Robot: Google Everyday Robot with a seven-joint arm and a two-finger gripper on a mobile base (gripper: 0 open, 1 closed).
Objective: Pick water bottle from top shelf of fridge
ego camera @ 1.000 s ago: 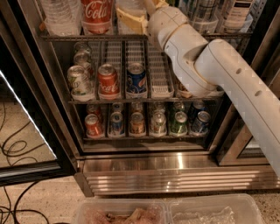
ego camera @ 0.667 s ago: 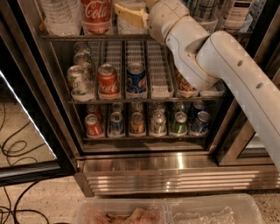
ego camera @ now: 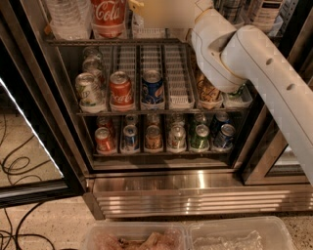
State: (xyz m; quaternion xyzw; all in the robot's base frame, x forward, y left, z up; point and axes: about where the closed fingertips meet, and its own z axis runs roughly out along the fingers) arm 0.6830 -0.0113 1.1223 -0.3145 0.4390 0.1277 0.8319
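Observation:
The fridge (ego camera: 161,188) stands open, with its top shelf (ego camera: 112,41) along the upper edge of the view. A clear ribbed water bottle (ego camera: 65,18) stands at the shelf's left end, beside a red Coca-Cola bottle (ego camera: 108,17); only their lower parts show. My cream-coloured gripper (ego camera: 155,11) is at the top edge, just right of the Coca-Cola bottle, over a clear bottle base (ego camera: 146,32). The white arm (ego camera: 254,68) reaches in from the right. The upper parts of the bottles are cut off by the frame.
More bottles (ego camera: 266,12) stand at the top right behind the arm. The middle rack (ego camera: 151,88) and lower rack (ego camera: 161,136) hold several cans. The glass door (ego camera: 24,146) hangs open at left. Cables (ego camera: 14,166) lie on the floor. Plastic tubs (ego camera: 186,237) sit in the foreground.
The arm has risen and reached further into the top shelf. The gripper has moved up to the top edge of the view. The clear bottle right of the Coca-Cola bottle has been lifted; the other bottles have not moved.

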